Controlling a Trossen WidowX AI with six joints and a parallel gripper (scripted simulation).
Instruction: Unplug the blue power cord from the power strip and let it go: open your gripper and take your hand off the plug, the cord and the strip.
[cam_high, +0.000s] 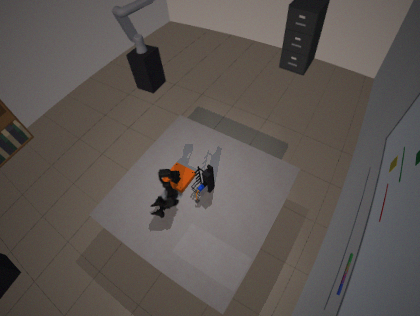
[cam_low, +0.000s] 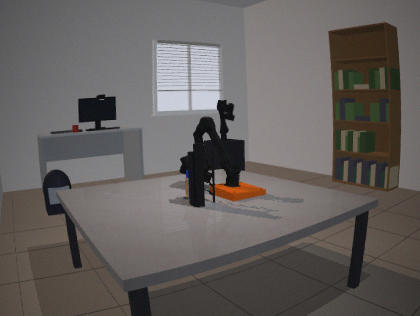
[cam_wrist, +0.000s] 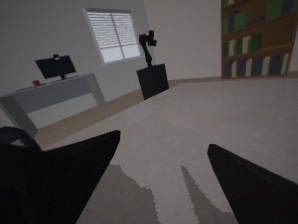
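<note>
Orange base plate (cam_high: 184, 176) sits mid-surface (cam_high: 240, 215) under the arm, and the black strip (cam_high: 207, 177) stands upright just beside it, the blue plug (cam_high: 200, 187) at the strip's lower end. Well apart from the strip, the hand (cam_wrist: 162, 165) is spread wide, pinching nothing.

Your top view looks steeply down from far; exterior faces the table (cam_low: 150, 240) from low, mid-distance; wrist skims it; both show the window (cam_low: 187, 77).
</note>
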